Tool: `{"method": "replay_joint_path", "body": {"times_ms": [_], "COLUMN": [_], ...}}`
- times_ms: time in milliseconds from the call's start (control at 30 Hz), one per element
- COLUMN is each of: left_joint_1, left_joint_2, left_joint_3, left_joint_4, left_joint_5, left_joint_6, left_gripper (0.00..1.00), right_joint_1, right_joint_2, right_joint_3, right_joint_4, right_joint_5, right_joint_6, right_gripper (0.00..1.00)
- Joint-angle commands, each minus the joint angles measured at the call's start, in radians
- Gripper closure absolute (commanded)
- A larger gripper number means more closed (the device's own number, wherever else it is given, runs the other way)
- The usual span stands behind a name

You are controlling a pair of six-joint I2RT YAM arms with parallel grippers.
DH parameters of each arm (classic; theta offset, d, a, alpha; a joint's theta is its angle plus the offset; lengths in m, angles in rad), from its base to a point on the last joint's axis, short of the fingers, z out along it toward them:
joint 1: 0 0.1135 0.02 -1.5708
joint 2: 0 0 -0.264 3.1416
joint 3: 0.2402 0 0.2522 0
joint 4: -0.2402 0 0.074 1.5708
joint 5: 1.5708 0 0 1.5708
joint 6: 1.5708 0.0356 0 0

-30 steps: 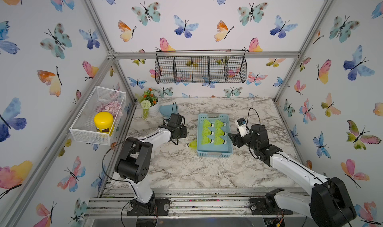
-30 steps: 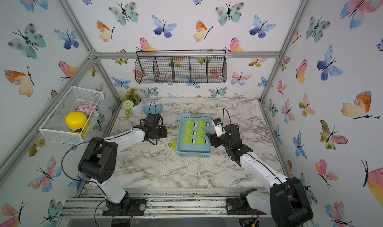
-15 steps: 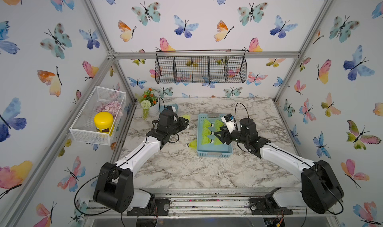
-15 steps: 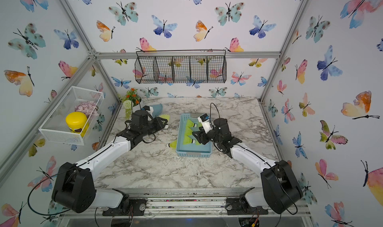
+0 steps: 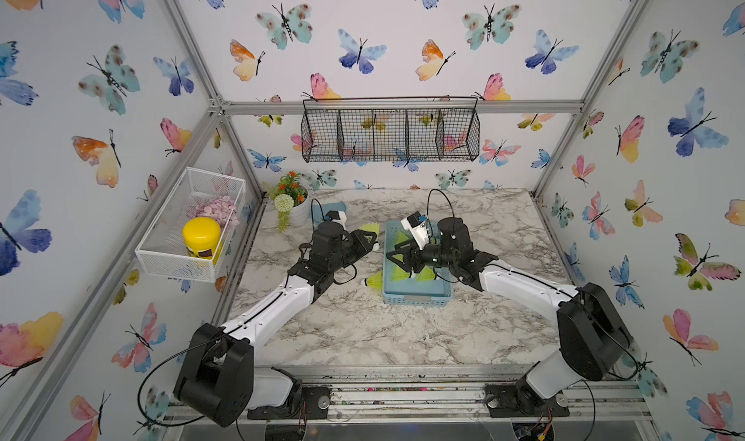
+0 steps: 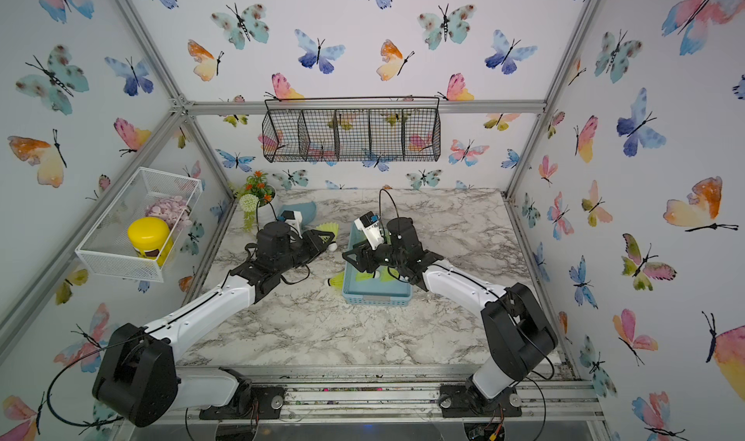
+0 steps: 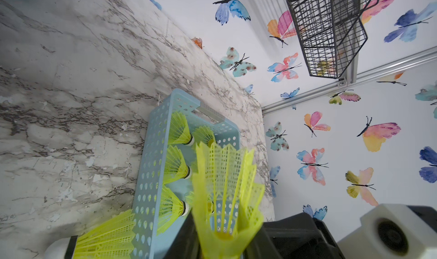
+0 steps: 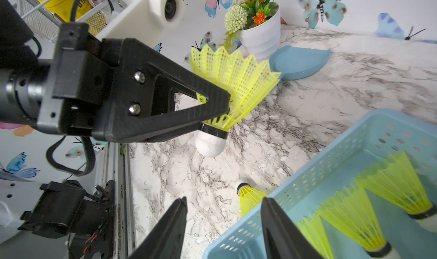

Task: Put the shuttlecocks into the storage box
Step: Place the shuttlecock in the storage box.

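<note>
1. The held shuttlecock (image 8: pixel 234 80) is off the table (image 5: pixel 363 330). A second ago the left hand (image 5: pixel 369 241) was low beside the storage box (image 5: pixel 415 298). It has since risen, and it is clamped on the skirt's base by the black band, cork down. It is near the box's left side, not yet over it.
2. That looks like the carry under way; the drop is still to come.
3. At least five shuttlecocks (image 7: pixel 176 165) lie in the box in two rows. The held one hides part of them.
4. A stray shuttlecock (image 5: pixel 375 280) lies on the table just outside the box's left wall, so it is still to be fetched.
5. The right hand (image 8: pixel 224 212) has swung from the box's right side to above it. Its jaws are partly apart and grip nothing.
6. The white wire basket (image 5: pixel 177 263) holds a yellow-lidded jar (image 5: pixel 201 235). No shuttlecock shows in the black wire basket (image 5: pixel 391 136).
</note>
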Motion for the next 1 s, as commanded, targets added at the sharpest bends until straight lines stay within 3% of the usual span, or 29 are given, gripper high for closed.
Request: {"method": "replay_joint_path", "body": {"times_ms": [0,400,833,967], "left_joint_1": [-0.012,-0.043,-0.069,-0.071], "left_joint_2": [-0.025,-0.028,-0.03,-0.027], "left_joint_3": [-0.003,-0.006,-0.021,-0.023], "left_joint_4": [0.056,0.078,0.103,0.108], "left_joint_5": [0.01,0.013,0.007,0.017], "left_joint_6": [-0.013,-0.021,-0.038,-0.039], "left_gripper": [0.69,0.69,0.69,0.68], "right_joint_1": [0.013,0.027,0.027,0.028], "right_joint_2": [0.03,0.105,0.123,0.118], "right_joint_3": [0.05,0.143,0.17,0.165], "right_joint_4": [0.018,0.015,0.018,0.021], "right_joint_5": [-0.073,-0.09,-0.095,-0.084], "right_joint_6": [0.051,0.064,0.066,0.063], "right_gripper": [0.43,0.45,0.54,0.61]}}
